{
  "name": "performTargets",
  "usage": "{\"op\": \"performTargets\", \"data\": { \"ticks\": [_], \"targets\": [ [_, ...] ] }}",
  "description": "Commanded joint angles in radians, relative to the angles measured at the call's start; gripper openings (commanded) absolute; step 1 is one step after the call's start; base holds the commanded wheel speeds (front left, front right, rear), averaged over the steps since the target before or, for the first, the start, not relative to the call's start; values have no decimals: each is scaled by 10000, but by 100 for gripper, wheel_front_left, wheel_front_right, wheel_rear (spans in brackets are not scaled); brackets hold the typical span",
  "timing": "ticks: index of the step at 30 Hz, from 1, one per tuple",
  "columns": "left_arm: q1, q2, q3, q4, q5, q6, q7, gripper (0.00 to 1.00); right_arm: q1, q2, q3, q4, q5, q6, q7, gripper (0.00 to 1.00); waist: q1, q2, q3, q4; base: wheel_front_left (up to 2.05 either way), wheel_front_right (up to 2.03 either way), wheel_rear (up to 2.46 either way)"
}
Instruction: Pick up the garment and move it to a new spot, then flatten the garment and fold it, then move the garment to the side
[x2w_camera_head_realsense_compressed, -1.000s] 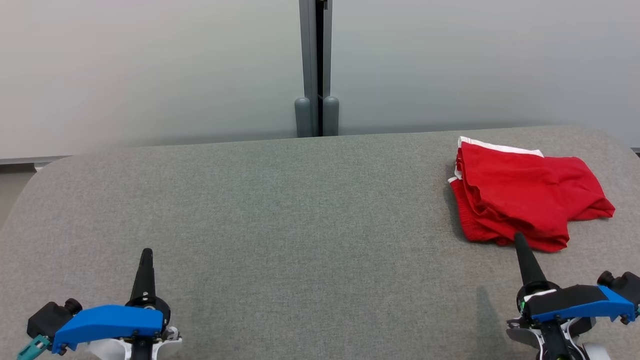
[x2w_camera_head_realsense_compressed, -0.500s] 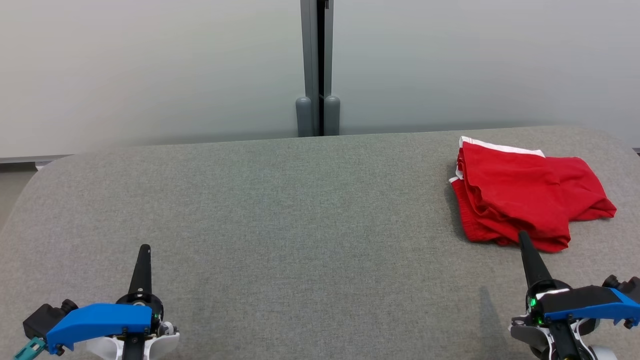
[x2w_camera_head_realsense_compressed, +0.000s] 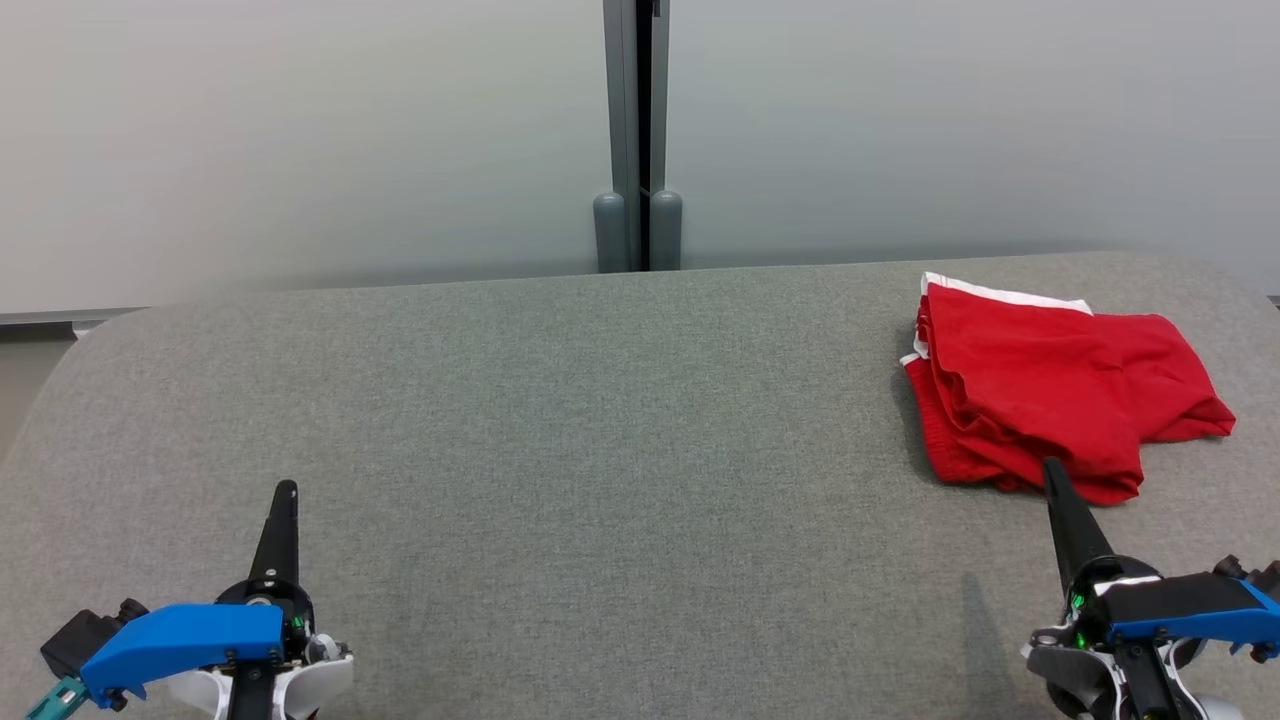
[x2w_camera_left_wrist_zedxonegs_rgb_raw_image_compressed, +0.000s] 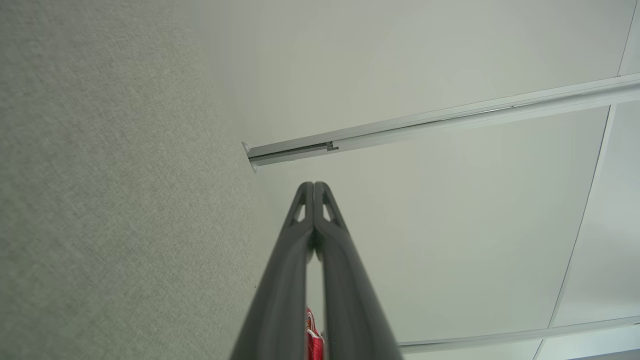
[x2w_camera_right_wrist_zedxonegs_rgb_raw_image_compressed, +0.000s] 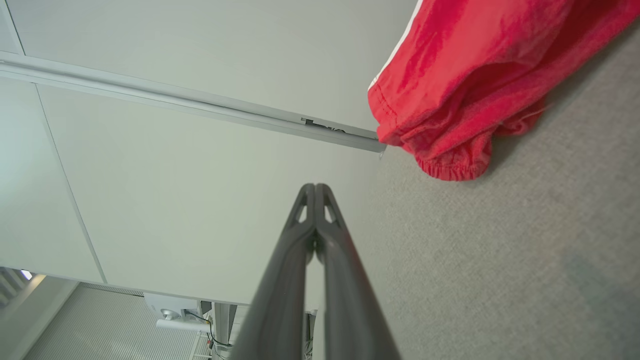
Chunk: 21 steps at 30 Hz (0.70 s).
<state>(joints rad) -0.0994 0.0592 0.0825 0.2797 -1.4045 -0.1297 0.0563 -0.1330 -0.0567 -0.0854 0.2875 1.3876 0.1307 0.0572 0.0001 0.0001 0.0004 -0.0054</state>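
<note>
Your left pincer (x2w_camera_head_realsense_compressed: 287, 490) and right pincer (x2w_camera_head_realsense_compressed: 1052, 466) are pressed together, empty; garment (x2w_camera_head_realsense_compressed: 1050, 385) lies at 2 o'clock on desk (x2w_camera_head_realsense_compressed: 600, 450).

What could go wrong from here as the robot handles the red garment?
1. The right end effector is shut with its tip close to the red garment; moving forward, it would probably push the cloth, not grip it.
2. The garment lies bunched in layers near the far right corner of the table; a push may slide it off.
</note>
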Motion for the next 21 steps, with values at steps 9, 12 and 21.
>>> {"op": "performTargets", "data": {
  "ticks": [9,12,21],
  "targets": [
    [-154,-28,157,-180,-755,-14,232,0,172,35,-127,-224,838,0,229,0,-1,-1,8,17,0,0,0],
    [-154,-41,186,-213,-965,-15,293,0,196,41,-156,-265,1051,0,286,0,-1,-1,11,22,0,0,0],
    [-149,-68,264,-297,-1552,-16,460,0,257,58,-238,-376,1674,0,448,0,-1,-1,19,37,0,0,0]
  ]
}}
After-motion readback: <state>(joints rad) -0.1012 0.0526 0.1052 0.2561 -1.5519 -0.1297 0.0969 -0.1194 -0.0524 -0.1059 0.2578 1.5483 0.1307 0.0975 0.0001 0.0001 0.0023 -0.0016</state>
